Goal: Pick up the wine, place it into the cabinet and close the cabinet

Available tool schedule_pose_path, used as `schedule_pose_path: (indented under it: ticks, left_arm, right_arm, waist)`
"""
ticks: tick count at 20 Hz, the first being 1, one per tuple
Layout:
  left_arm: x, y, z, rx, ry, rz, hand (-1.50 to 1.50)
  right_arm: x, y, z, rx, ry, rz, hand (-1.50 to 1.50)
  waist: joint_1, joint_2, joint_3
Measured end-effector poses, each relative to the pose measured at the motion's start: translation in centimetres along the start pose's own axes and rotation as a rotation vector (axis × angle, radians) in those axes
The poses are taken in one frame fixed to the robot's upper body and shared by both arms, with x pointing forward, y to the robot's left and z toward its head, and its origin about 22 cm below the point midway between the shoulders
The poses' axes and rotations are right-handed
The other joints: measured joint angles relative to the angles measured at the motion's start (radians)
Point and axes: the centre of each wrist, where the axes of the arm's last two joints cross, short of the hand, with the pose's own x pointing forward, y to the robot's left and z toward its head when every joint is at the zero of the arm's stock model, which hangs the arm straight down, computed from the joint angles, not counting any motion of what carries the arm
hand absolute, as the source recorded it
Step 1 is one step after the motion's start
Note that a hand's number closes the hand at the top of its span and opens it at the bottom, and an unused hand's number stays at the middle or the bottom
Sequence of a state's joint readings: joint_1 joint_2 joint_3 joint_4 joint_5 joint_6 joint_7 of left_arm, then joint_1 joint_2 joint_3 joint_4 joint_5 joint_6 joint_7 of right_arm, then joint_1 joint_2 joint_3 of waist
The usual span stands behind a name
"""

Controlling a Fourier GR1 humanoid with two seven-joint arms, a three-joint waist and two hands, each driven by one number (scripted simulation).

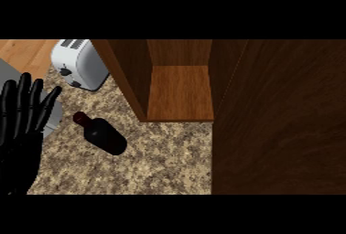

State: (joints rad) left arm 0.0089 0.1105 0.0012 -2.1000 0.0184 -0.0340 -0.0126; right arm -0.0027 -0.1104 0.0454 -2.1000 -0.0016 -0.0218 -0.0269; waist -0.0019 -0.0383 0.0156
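Currently at the pick step. Wine [103,135] flat on the counter [162,160], neck far-left, just left of the open cabinet [179,91], untouched. Left hand [20,123] resting at left edge, fingers straight, empty. No right hand in view. Next, likely: reach, curl round bottle, lift to shelf.

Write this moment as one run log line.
wine bottle: on counter, untouched | cabinet: open | left robot hand: open, resting | right robot hand: unseen

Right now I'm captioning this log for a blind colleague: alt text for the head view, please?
A dark wine bottle sits on the speckled counter, near an open wooden cabinet. The robot's left hand rests open at the left edge, fingers up, below a white toaster.
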Motion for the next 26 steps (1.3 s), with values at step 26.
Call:
schedule_pose_path:
  ticks: [26]
  left_arm:
    - [7.2,-9.3,-5.1,-0.281,0.296,0.358,-1.50]
  right_arm:
    - [6.7,1.8,4.5,0.303,0.169,-0.193,-1.50]
  waist:
    - [-0.004,0.034,-0.015]
